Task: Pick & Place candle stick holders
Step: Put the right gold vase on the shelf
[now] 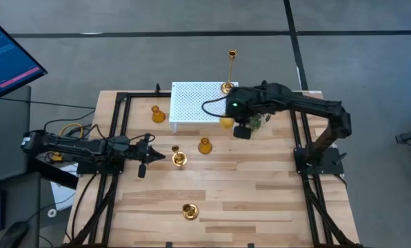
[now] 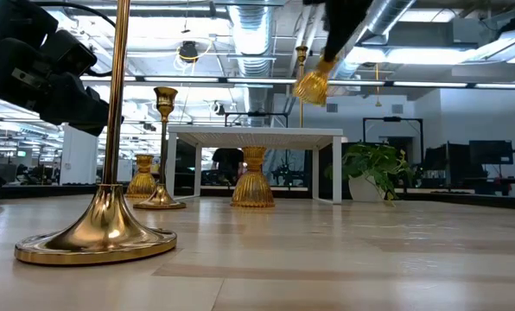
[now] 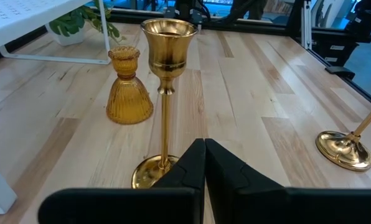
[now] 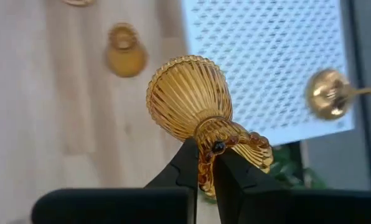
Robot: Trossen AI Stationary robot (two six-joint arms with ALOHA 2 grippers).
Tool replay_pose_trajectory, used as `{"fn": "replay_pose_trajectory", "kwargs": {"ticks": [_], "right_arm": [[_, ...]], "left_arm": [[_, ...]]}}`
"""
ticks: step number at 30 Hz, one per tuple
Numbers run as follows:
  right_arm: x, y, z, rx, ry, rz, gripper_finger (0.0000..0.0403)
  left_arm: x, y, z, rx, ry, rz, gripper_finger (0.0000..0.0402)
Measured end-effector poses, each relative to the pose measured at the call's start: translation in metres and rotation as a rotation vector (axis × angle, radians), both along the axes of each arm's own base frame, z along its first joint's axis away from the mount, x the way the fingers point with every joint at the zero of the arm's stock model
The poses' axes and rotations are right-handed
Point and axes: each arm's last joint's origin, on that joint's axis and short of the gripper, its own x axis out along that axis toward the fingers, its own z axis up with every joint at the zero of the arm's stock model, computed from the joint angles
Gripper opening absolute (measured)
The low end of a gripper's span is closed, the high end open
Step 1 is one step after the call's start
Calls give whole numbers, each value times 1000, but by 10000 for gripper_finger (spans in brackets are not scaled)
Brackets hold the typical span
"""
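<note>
Holding a squat ribbed candle holder [image 4: 192,99] clear of the worktop [image 1: 261,200], the right end effector [image 1: 241,129] hangs at centre right of the high view, just beside the lower right corner of the white perforated stand [image 1: 195,103]. Its fingers are closed on the holder's narrow neck, so the piece tilts, apparently in transit to a place on or near the stand. One tall holder [image 1: 227,72] already stands on the stand's upper right corner. The left end effector [image 1: 145,157], at centre left, is closed and empty, likely waiting its turn; a tall holder [image 1: 178,158] stands just ahead of its tips. Further holders stand elsewhere on the worktop.
</note>
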Motion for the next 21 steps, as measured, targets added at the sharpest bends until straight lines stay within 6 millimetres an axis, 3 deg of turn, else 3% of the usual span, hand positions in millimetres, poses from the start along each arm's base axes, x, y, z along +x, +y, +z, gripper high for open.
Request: {"fn": "replay_pose_trajectory", "kwargs": {"ticks": [5,12,21], "right_arm": [[23,-12,-15,-134,151,20,13],[44,-29,-17,-188,260,59,13],[45,-57,-12,-151,278,26,14]], "left_arm": [[0,0,0,0,4,0,8],[1,0,-2,-17,25,3,8],[2,0,-4,-20,47,3,8]]}}
